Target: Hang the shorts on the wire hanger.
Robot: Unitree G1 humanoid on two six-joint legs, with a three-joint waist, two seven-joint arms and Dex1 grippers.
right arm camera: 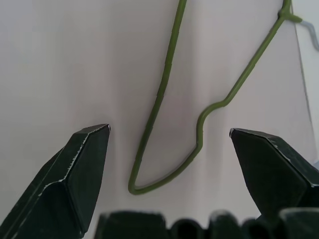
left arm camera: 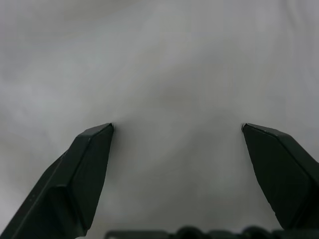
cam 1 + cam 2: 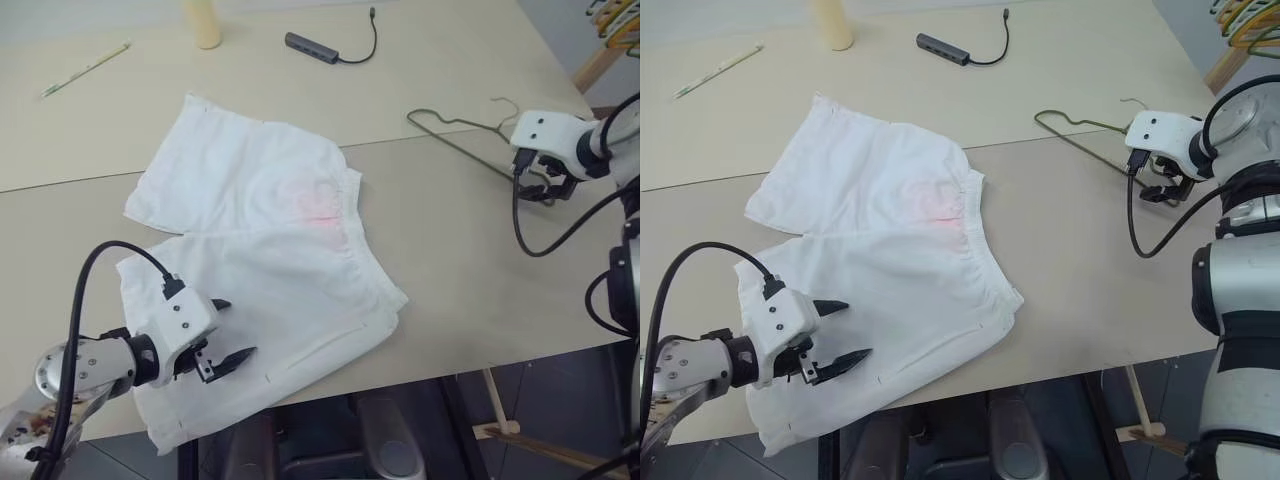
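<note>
The white shorts (image 3: 260, 240) lie flat on the table, waistband toward the right, with a faint pink patch near the waist. My left gripper (image 3: 226, 328) hovers open just over the near leg of the shorts (image 2: 174, 59), nothing between its fingers. The thin wire hanger (image 3: 455, 135) lies on the table right of the shorts, its hook pointing to the far right. My right gripper (image 1: 169, 129) is open above the hanger's (image 1: 162, 94) near corner and holds nothing. In the head views the right hand covers that end of the hanger.
A grey USB hub with cable (image 3: 312, 47), a cream cylinder (image 3: 203, 22) and a pencil (image 3: 85, 68) sit at the table's far side. Bunched hangers (image 3: 622, 20) hang off the far right corner. The table's front edge (image 3: 480, 365) runs just behind the shorts' near hem.
</note>
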